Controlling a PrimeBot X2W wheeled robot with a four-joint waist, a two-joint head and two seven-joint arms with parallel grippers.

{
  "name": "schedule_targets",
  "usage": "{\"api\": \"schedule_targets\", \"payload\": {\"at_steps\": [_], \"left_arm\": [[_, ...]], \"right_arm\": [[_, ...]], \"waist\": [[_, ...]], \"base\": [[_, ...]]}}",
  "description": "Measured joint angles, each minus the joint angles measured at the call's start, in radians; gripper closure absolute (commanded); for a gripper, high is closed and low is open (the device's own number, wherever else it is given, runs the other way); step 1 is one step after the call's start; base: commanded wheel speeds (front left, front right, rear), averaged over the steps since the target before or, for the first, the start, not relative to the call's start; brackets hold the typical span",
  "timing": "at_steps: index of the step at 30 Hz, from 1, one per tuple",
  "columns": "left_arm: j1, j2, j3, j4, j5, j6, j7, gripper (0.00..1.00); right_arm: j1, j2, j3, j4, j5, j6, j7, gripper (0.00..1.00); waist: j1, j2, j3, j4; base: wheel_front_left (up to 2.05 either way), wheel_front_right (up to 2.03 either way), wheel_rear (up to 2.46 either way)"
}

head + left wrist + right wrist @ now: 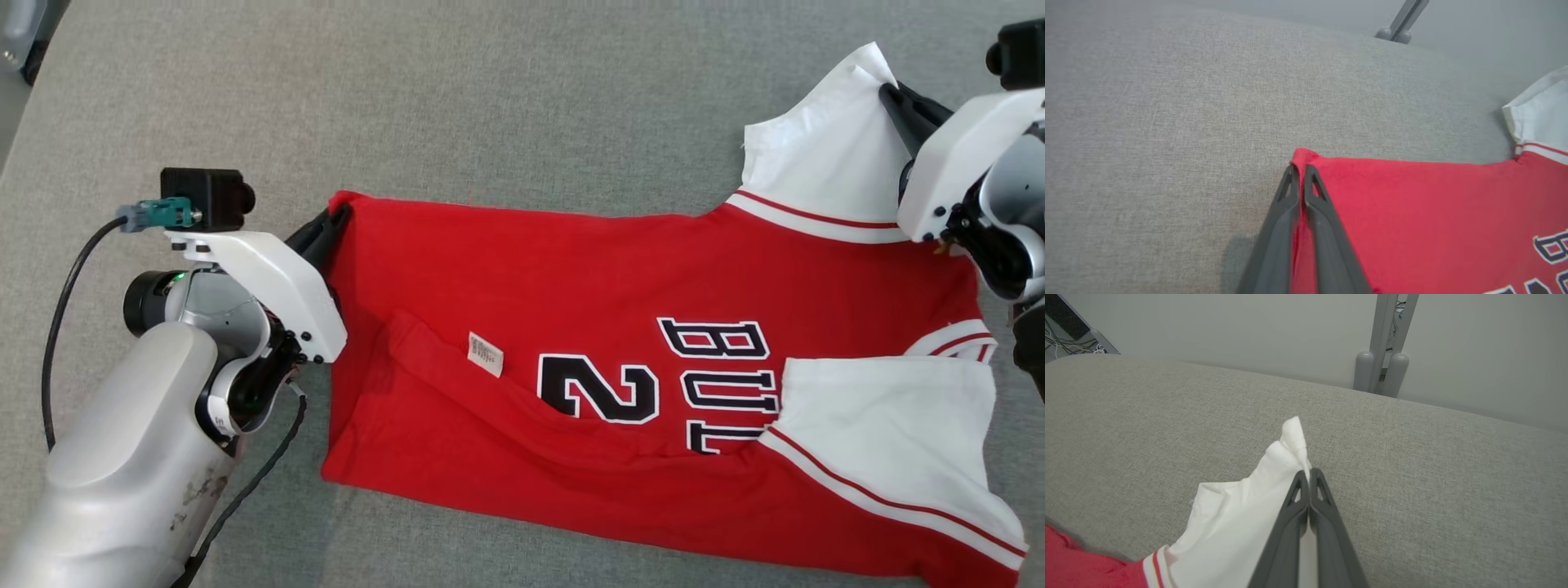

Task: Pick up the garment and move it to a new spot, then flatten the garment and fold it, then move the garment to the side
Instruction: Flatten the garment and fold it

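Looking down from the head view, we see the red shirt (531, 278) spread sideways across the middle and right of the frame on a grey cloth surface (490, 98), with its hem toward the left and its white sleeves toward the right. A flap of its lower part is folded over the front, so a small white label (486, 354) shows near the centre and the dark number and letters are partly covered. Our left gripper (333, 219) sits at the shirt's upper left corner, at the middle left of the frame. In the left wrist view its two dark fingers are closed together, with the red corner of the hem pinched between them and a bit of cloth poking past the tips. Our right gripper (888, 88) is at the upper right of the frame, on the tip of the upper white sleeve (824, 139). In the right wrist view its fingers are pressed tight on the sleeve's edge, which bunches and stands above the tips. The other white sleeve (882, 433) lies flat at the lower right, over the red body. A grey post (1380, 355) stands beyond the surface's far edge at the top of the right wrist view.
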Motion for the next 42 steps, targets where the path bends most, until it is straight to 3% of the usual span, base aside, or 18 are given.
{"api": "schedule_targets", "payload": {"at_steps": [7, 14, 21, 25, 32, 35, 42], "left_arm": [[0.075, 0.024, 0.030, -0.034, -0.024, -0.009, -0.060, 1.00], [0.199, 0.040, 0.067, -0.088, -0.068, -0.011, -0.123, 1.00], [0.349, 0.050, 0.137, -0.115, -0.149, 0.003, -0.187, 1.00], [0.423, 0.020, 0.158, -0.101, -0.214, -0.029, -0.210, 1.00], [0.469, 0.011, 0.156, -0.041, -0.216, -0.052, -0.248, 1.00], [0.473, 0.002, 0.163, -0.038, -0.216, -0.079, -0.281, 1.00], [0.487, 0.013, 0.163, -0.049, -0.204, -0.086, -0.310, 1.00]], "right_arm": [[0.143, -0.035, 0.006, -0.127, 0.070, 0.000, -0.081, 1.00], [0.361, -0.045, -0.064, -0.297, 0.110, 0.000, -0.135, 1.00], [0.646, 0.043, -0.183, -0.463, 0.109, 0.000, -0.139, 1.00], [0.773, 0.117, -0.201, -0.501, 0.077, 0.000, -0.114, 1.00], [0.843, 0.178, -0.233, -0.510, 0.020, 0.000, -0.076, 1.00], [0.852, 0.181, -0.255, -0.525, 0.003, 0.000, -0.069, 1.00], [0.889, 0.189, -0.316, -0.590, -0.013, 0.000, -0.055, 1.00]], "waist": [[0.0000, 0.0000, -0.075, -0.039], [0.0000, 0.0000, -0.143, -0.082], [0.0000, 0.0000, -0.206, -0.116], [0.0000, 0.0000, -0.229, -0.135], [0.0000, 0.0000, -0.254, -0.148], [0.0000, 0.0000, -0.261, -0.148], [0.0000, 0.0000, -0.274, -0.145]], "base": [[0.00, 0.00, 0.00], [0.00, 0.00, 0.00], [0.00, 0.00, 0.00], [0.00, 0.00, 0.00], [0.00, 0.00, 0.00], [0.00, 0.00, 0.00], [0.00, 0.00, 0.00]]}}
